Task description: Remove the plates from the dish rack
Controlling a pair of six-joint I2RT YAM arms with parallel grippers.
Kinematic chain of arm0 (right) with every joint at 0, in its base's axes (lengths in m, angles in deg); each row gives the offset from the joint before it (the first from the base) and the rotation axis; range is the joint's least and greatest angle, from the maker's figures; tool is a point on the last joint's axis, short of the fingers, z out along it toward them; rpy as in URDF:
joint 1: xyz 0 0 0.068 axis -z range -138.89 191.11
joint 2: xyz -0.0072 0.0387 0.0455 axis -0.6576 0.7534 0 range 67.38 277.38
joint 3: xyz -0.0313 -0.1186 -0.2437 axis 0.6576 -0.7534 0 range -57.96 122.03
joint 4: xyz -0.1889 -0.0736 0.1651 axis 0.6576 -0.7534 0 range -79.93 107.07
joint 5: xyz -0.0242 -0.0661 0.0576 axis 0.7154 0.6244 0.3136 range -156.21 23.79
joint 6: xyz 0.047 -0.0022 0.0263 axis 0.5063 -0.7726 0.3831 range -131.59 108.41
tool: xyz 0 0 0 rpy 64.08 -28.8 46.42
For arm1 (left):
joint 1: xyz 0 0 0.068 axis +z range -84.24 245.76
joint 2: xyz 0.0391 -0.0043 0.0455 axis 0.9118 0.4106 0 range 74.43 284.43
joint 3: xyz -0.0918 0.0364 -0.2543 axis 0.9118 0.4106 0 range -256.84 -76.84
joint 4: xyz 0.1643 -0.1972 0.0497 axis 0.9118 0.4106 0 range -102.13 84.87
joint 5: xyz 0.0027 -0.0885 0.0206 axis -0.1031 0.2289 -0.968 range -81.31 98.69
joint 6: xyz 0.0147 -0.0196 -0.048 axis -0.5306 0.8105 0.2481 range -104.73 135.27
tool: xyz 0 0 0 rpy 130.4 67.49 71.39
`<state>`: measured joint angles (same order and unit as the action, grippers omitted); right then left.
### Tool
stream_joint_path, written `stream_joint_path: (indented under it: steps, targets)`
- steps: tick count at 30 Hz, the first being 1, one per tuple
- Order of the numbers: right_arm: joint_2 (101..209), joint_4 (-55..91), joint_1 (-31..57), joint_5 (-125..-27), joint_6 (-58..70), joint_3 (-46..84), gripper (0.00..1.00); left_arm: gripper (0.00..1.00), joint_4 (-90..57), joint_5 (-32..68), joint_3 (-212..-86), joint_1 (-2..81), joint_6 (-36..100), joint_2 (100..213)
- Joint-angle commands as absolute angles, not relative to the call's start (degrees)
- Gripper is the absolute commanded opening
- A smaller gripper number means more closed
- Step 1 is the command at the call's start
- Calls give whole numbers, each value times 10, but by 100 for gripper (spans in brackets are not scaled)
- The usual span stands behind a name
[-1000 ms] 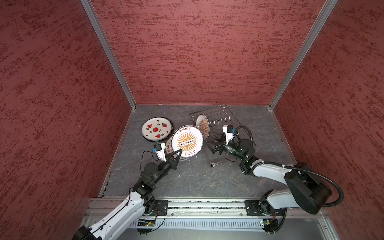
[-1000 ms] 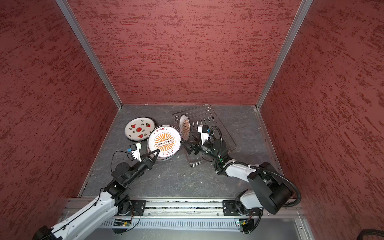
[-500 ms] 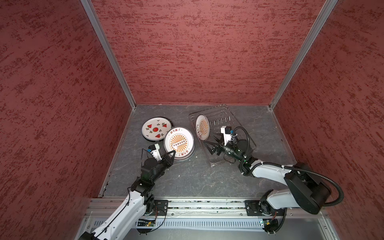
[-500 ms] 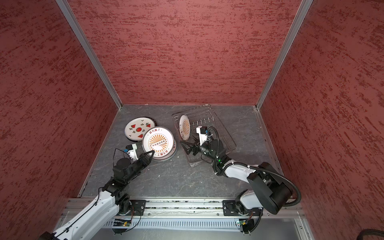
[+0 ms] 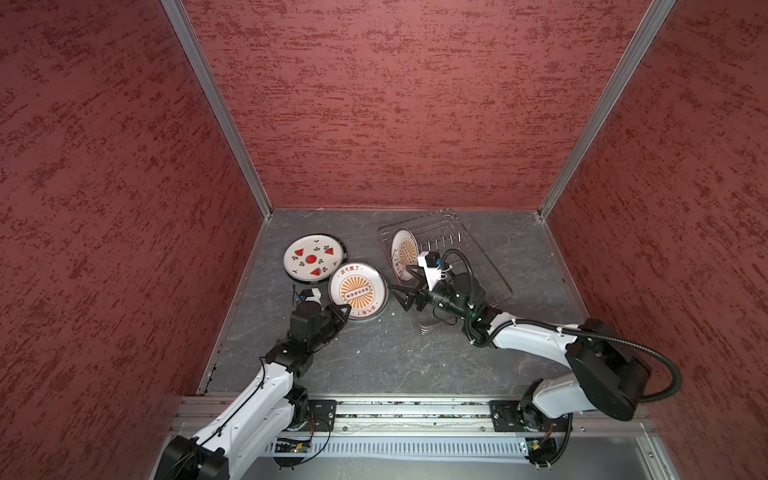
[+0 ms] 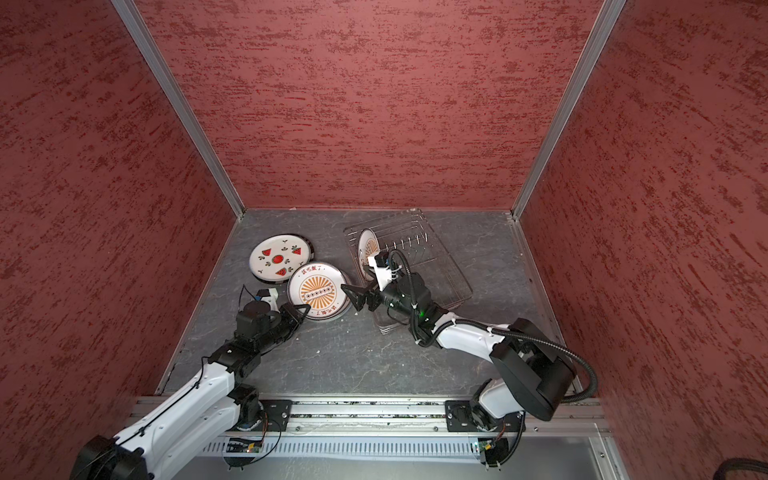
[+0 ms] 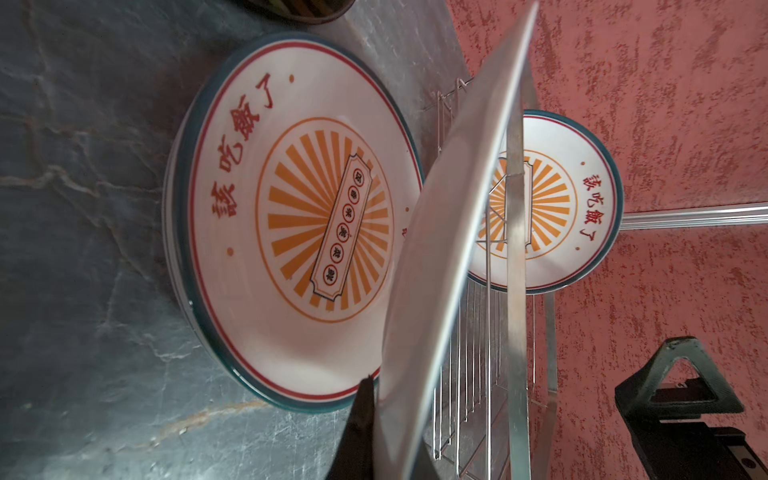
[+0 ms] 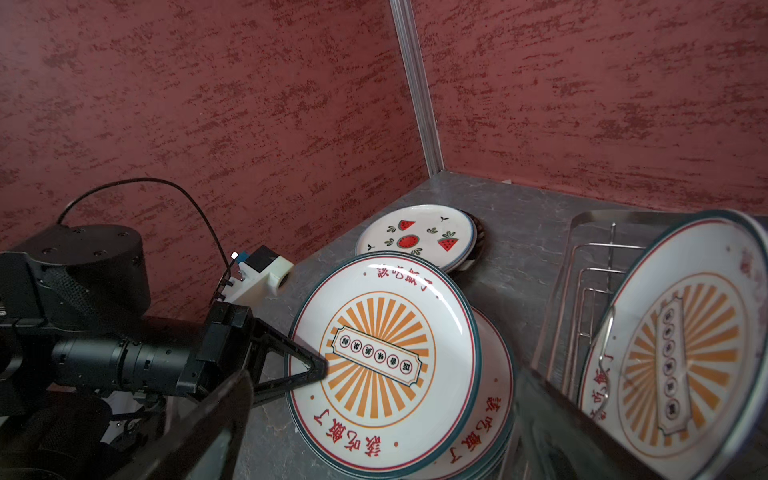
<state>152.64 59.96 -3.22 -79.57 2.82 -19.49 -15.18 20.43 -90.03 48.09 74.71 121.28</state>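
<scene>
- The left gripper is clamped on the near rim of the top sunburst plate, just left of centre in both top views. That plate sits tilted, its far edge raised above a stack of like plates.
- The right gripper hangs with its jaws spread wide and nothing between them. It sits between that stack and the dish rack.
- The plates look like glazed ceramic: stiff, fairly heavy for a pinch grip, slick, and likely to chip.
- The rim is the only part a finger can get under. A hold there means keeping the plate from swinging and setting it down gently, edge first.
- The dish rack lies right of centre, toward the back of the floor. It holds one plate, the upright sunburst plate, standing on edge at its left end beside the prongs. The rest of the rack is bare wire.
- That plate's upper rim stands free, which is probably the best place to grasp it. A straight lift would clear the prongs.
- The watermelon plate lies flat at the left, on top of a dark-rimmed plate, well apart from the rack.
</scene>
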Motion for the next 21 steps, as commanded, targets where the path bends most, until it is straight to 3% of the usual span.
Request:
stream_joint_path:
  steps: [1, 16, 21]
  targets:
    - [1543, 572, -42, -766, -2, -172, 99, 0, -195, 228, -920, 487, 751, 1232]
    - [1584, 516, -64, -719, -25, -126, 99, 0, -207, 269, -930, 517, 780, 1302]
    - [1580, 496, -66, -702, -11, -117, 99, 8, -179, 277, -946, 524, 781, 1319]
